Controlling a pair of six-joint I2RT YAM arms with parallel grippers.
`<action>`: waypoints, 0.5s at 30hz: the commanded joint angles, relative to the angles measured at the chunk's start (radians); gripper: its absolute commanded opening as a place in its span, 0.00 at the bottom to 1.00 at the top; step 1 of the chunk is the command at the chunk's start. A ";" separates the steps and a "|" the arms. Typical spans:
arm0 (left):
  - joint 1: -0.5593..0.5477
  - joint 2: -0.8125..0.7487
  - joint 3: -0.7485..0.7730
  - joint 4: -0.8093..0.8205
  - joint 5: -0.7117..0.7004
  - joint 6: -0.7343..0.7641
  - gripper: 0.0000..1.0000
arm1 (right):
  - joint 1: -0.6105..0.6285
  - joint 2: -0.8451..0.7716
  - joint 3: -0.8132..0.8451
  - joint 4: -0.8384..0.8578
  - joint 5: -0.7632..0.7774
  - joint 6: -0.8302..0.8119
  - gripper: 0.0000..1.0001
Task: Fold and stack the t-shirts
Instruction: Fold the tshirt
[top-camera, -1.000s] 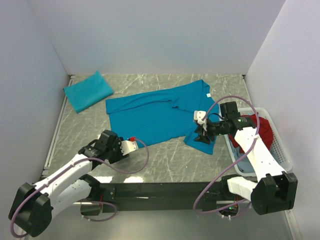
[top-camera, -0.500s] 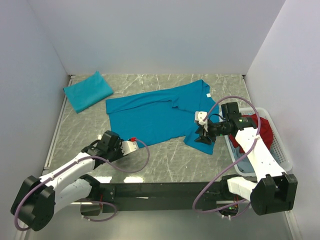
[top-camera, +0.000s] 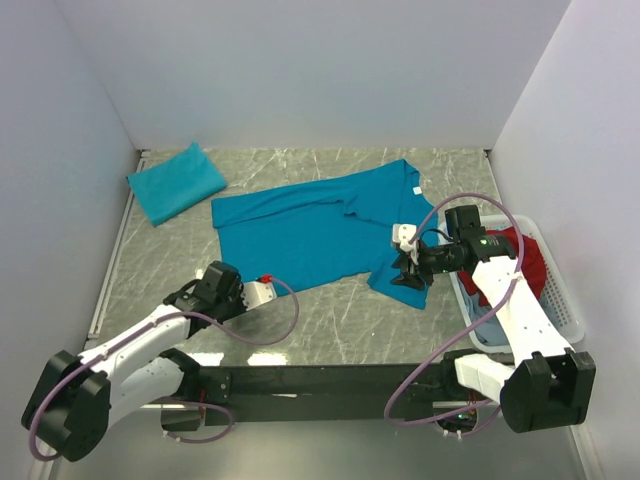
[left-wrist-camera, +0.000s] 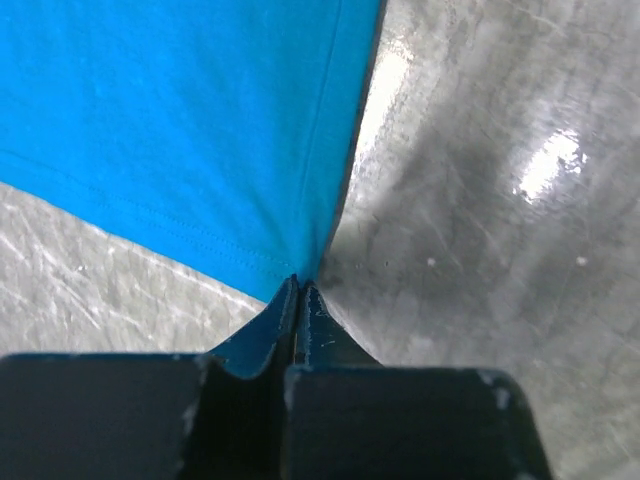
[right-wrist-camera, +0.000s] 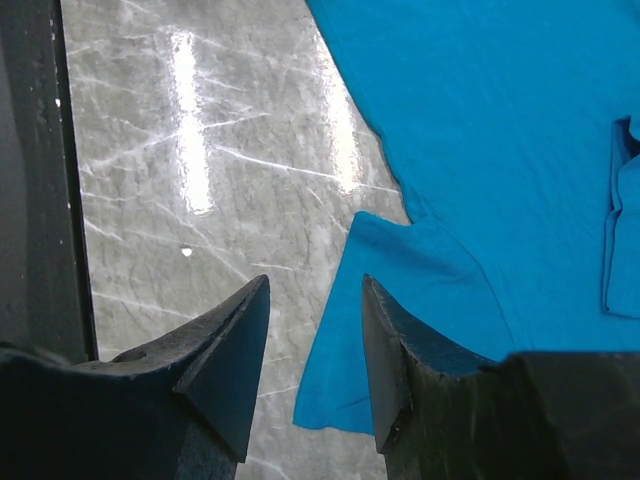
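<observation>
Standing here, I see one folded shirt (top-camera: 175, 182) parked in the upper left of the overhead view, while the spread shirt (top-camera: 310, 230) lies flat across the middle of the table (top-camera: 340, 320). Its long axis slants from lower left up to the collar at upper right. The left gripper (top-camera: 266, 288) sits at the shirt's lower-left hem corner, and its wrist view shows the fingers pressed together with that corner of cloth pinched between them. The right gripper (top-camera: 407, 268) hangs well above the sleeve (top-camera: 398, 284) at the shirt's lower right, jaws spread and holding nothing. In its wrist view the sleeve's edge lies beside and partly under the right-hand finger, bare table under the other. So each arm is nearest its own end of the near edge, and the shirt stretches away from both toward the back wall. I'd guess the right gripper has to drop onto the sleeve before any fold goes over. A basket (top-camera: 565, 300) with something red (top-camera: 528, 262) stands at the right edge.
</observation>
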 joint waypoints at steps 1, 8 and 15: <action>-0.002 -0.051 0.052 -0.072 0.002 -0.033 0.00 | -0.010 -0.010 0.014 -0.032 0.002 -0.053 0.49; -0.007 -0.114 0.070 -0.130 -0.041 -0.067 0.00 | -0.010 0.045 0.000 -0.241 0.243 -0.444 0.49; -0.007 -0.076 0.113 -0.143 -0.182 -0.152 0.00 | 0.001 0.059 -0.080 -0.220 0.492 -0.564 0.48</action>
